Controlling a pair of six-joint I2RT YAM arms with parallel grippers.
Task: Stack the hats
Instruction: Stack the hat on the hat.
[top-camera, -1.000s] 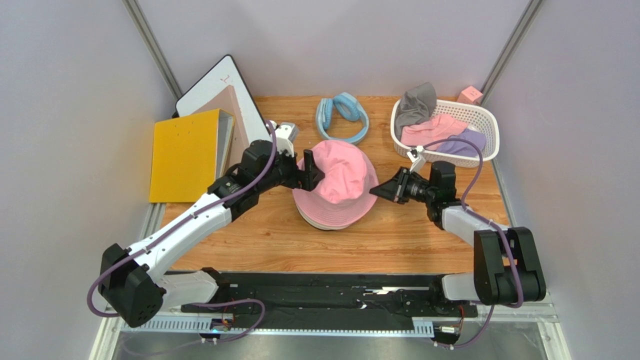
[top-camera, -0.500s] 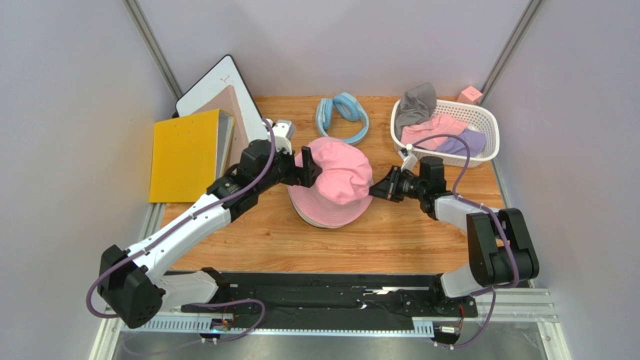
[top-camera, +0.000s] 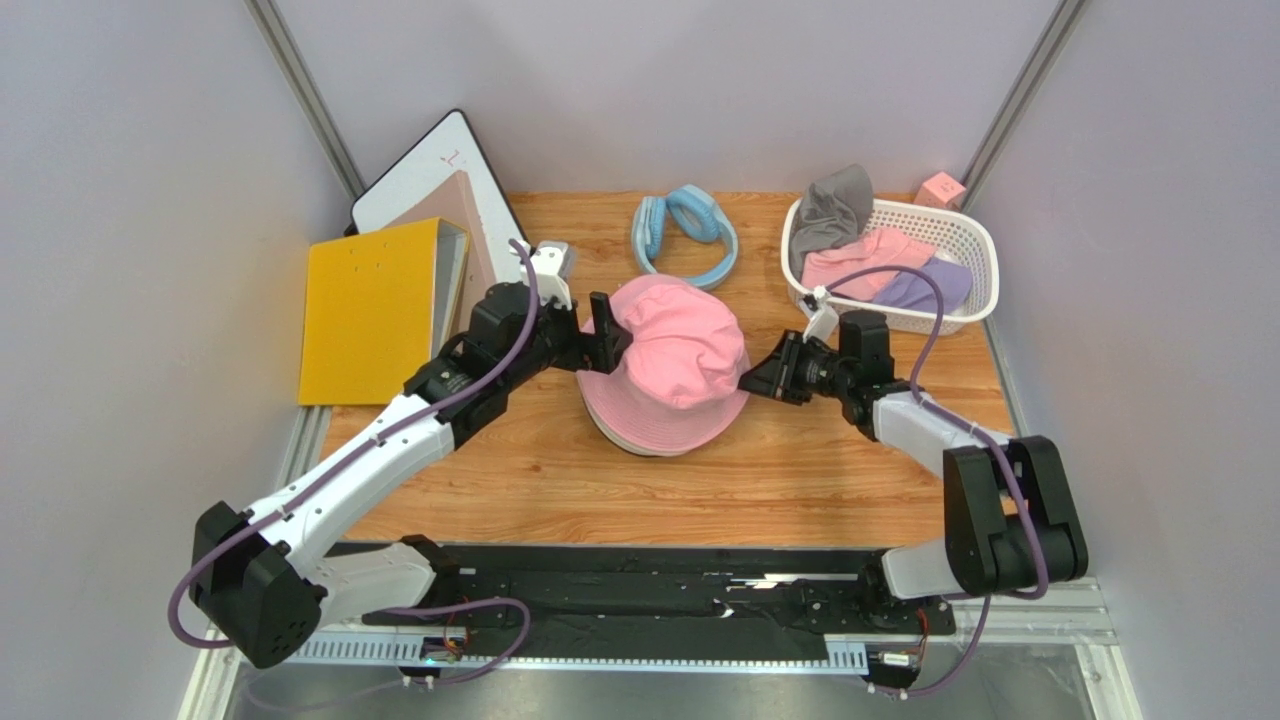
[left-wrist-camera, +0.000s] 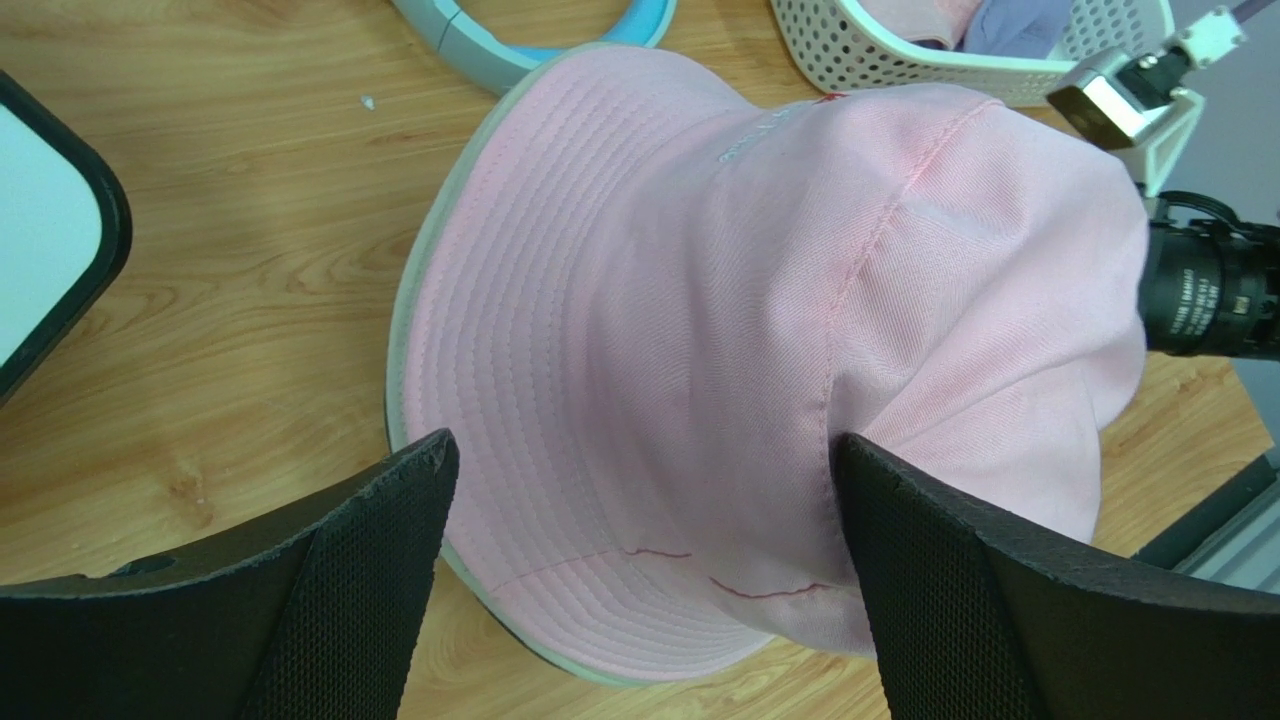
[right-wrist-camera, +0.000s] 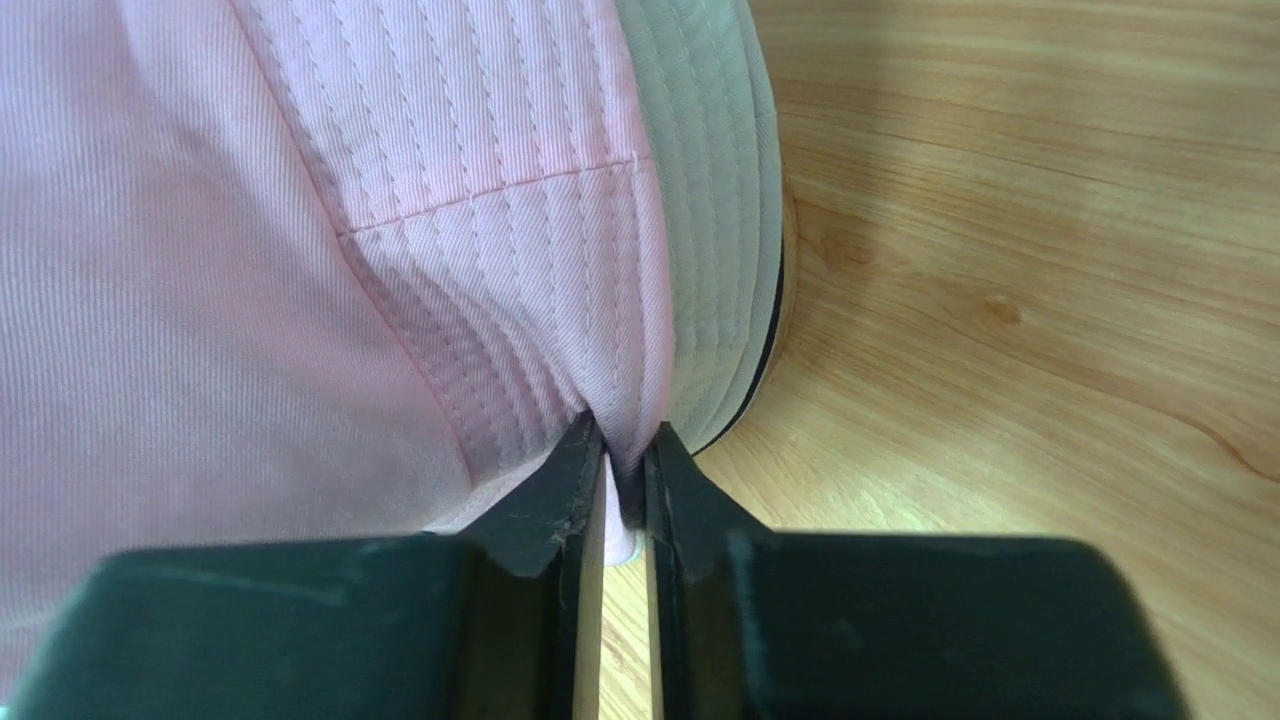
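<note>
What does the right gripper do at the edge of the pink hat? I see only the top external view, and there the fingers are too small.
Observer: In the right wrist view the right gripper has its jaws almost together, with the brim of the pink hat pinched between the tips.
Operator: Is there another hat under it?
Observer: Yes. A pale brim lies under the pink one, and a dark edge shows below that.
Operator: And the other arm?
Observer: The left gripper is wide open, both fingers at the left side of the pink hat; contact is unclear.
</note>
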